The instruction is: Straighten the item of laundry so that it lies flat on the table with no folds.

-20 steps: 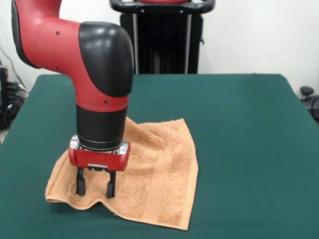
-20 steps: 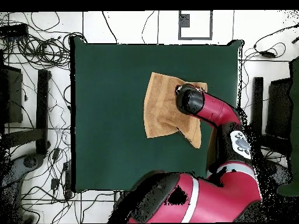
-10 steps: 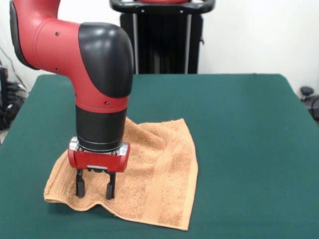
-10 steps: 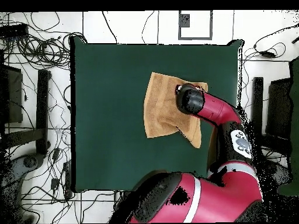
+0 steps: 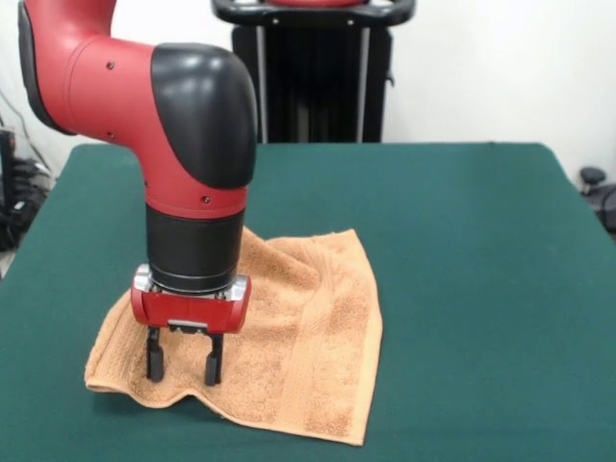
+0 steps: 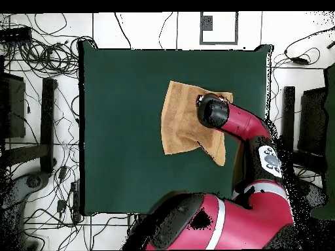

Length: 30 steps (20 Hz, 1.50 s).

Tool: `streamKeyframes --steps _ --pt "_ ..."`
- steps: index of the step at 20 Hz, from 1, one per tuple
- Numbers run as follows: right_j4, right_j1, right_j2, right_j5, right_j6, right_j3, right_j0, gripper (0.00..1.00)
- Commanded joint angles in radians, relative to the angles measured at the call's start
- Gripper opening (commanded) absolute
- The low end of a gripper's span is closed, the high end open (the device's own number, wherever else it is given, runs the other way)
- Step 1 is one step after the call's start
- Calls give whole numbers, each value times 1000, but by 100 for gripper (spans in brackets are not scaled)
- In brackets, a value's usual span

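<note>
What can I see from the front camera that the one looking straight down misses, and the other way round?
Only the front view shows the robot's hand, its two black fingers apart, tips down at the orange-tan terry towel, plus a ribbed band and rumples. Only the overhead view shows the dark green felt table's whole outline and the cable-strewn floor around it; there the arm hides the hand. Both show the towel on the table under the red and black arm.

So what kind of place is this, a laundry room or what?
Most likely a robotics lab: a robot arm works a towel on a green table, with loose cables across the tiled floor.
</note>
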Motion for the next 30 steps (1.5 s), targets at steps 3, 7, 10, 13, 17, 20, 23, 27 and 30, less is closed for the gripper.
streamKeyframes --steps 3,7,10,13,17,20,23,27,30 --pt "-52 -33 86 153 22 55 -5 100" --pt "-60 -105 57 253 -20 59 -31 100" --pt "-63 -103 53 288 -25 23 -32 100" --pt "-69 -93 61 289 -23 3 -39 100" --pt "-73 -102 60 304 -17 -1 -40 100" --pt "-72 -104 56 307 -3 1 -33 100" --pt "-72 -117 51 295 21 26 -19 100" --pt "-74 -132 46 277 43 56 -2 100" --pt "-74 -137 47 265 49 67 4 100"
